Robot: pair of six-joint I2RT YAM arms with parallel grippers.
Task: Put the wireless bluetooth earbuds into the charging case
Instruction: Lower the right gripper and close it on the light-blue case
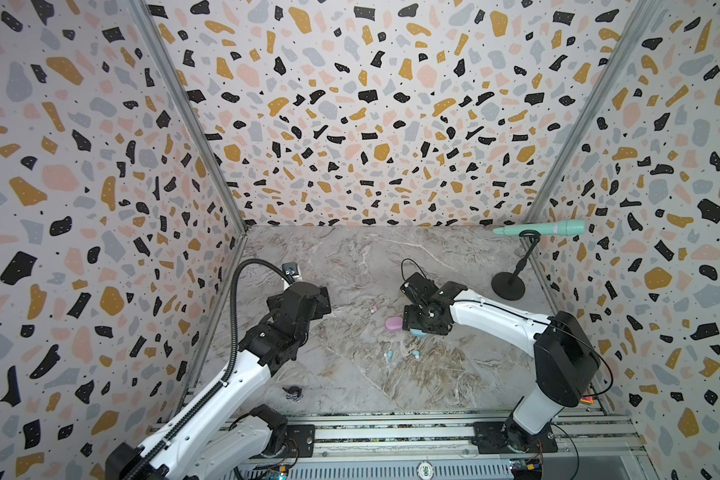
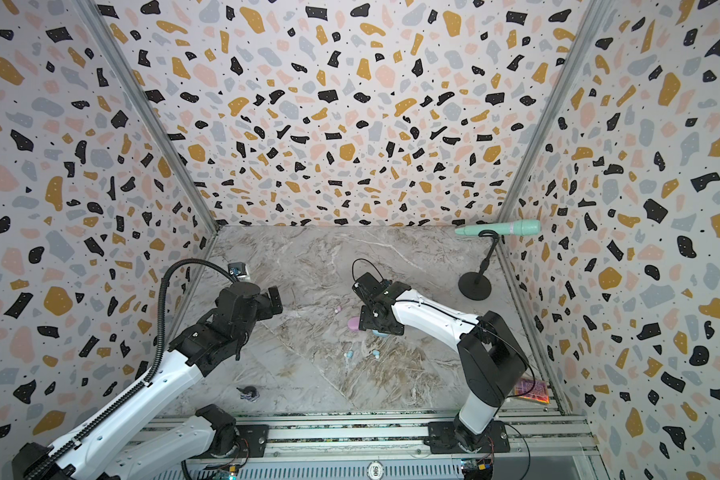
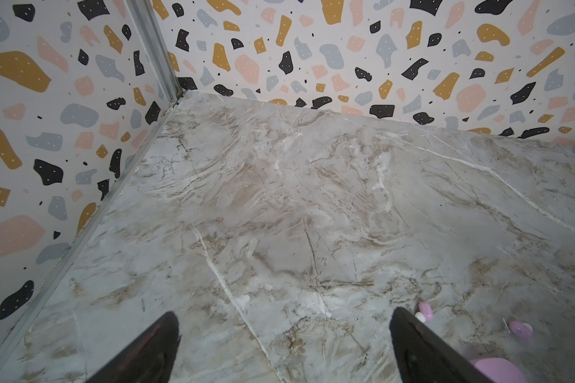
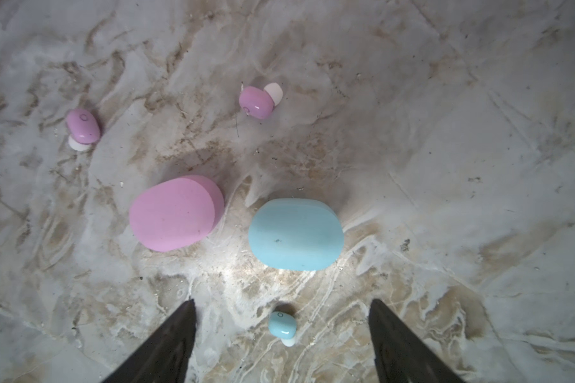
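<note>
Blue case (image 4: pixel 281 326) lay on the marble table (image 4: pixel 445 132) under the right gripper's (image 4: pixel 282 300) parted, empty jaws, seemingly lined up for pickup. 2 pink earbuds (image 4: pixel 256 101) sat near the closed pink case (image 4: pixel 176 212) and blue case (image 4: pixel 295 233). Left gripper (image 3: pixel 283 311) hung wide open, empty.

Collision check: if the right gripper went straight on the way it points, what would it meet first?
Probably the pale blue case below the open fingers of the right gripper, though depth is unclear.
</note>
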